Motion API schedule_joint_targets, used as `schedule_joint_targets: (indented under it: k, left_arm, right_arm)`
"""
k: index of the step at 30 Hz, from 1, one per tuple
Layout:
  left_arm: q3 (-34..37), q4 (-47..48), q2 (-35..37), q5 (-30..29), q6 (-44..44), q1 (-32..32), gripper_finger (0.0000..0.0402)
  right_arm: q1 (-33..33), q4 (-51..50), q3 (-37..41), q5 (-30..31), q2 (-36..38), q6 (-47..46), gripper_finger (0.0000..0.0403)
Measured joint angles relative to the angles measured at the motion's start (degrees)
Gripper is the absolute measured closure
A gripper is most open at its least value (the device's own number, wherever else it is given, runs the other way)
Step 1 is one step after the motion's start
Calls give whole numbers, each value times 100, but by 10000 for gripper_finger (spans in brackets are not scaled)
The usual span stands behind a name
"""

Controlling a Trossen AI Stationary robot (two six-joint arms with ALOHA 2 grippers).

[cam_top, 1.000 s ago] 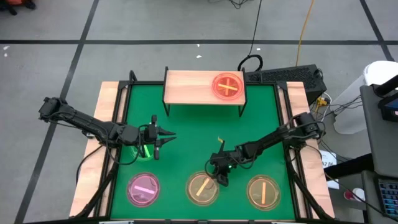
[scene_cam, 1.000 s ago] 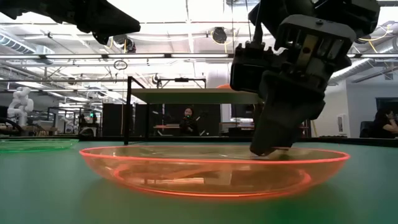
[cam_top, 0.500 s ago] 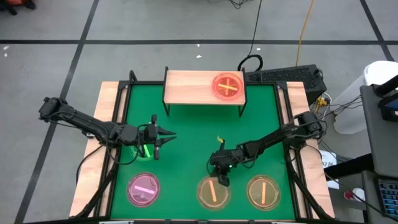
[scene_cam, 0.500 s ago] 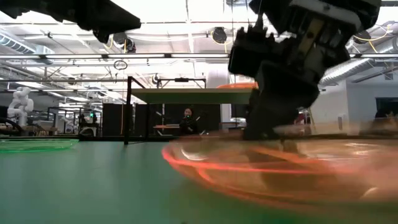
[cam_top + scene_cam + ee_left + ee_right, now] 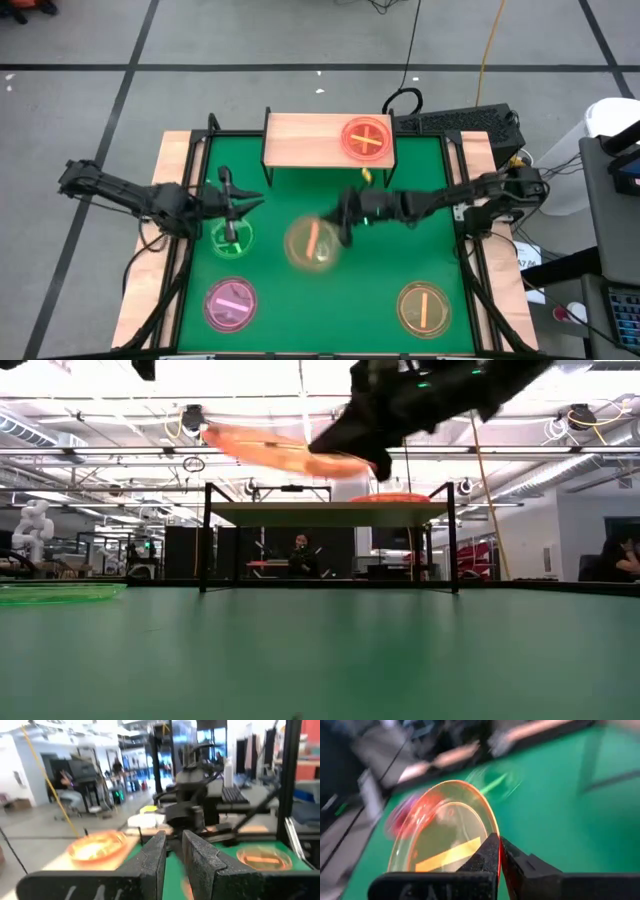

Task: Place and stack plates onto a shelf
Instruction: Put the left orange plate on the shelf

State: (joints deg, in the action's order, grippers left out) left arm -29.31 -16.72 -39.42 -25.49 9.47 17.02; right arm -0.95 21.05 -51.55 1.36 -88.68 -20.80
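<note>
My right gripper is shut on an amber plate with an orange stripe, held high over the middle of the green mat; the low view shows the plate tilted, above the level of the shelf top. The shelf stands at the mat's far edge, and a pink plate with a yellow cross lies on its right end. My left gripper is slightly open and empty, just beyond a green plate that lies on the mat. A pink plate and another amber plate lie near the front edge. My right gripper pinches the amber plate's rim between its two fingers, on the plate's right-hand side. The fingers come about level from the table's right. The plate is lifted clear of the mat and tilted, standing out beyond the fingertips.
The shelf's thin black legs stand on the mat. The left part of the shelf board is bare. Cables and a dark box lie beyond the table's far right corner. People sit in the room behind.
My right gripper has first slid the amber plate a little to the right along the front of the mat, then lifted it clear and carried it up, toward the far edge and left, to above mid-mat, tilted. My left gripper has drawn back a little toward the left.
</note>
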Motion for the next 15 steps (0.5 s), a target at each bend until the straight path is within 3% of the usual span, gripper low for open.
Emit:
schedule_joint_targets:
  k: [8,15]
  left_arm:
    - [-123,40,195,-12,347,0,330]
    - [-123,234,11,-12,351,-7,330]
  right_arm:
    - [1727,-227,-1222,-117,-21,634,403]
    - [2797,-767,-1871,-161,-28,865,403]
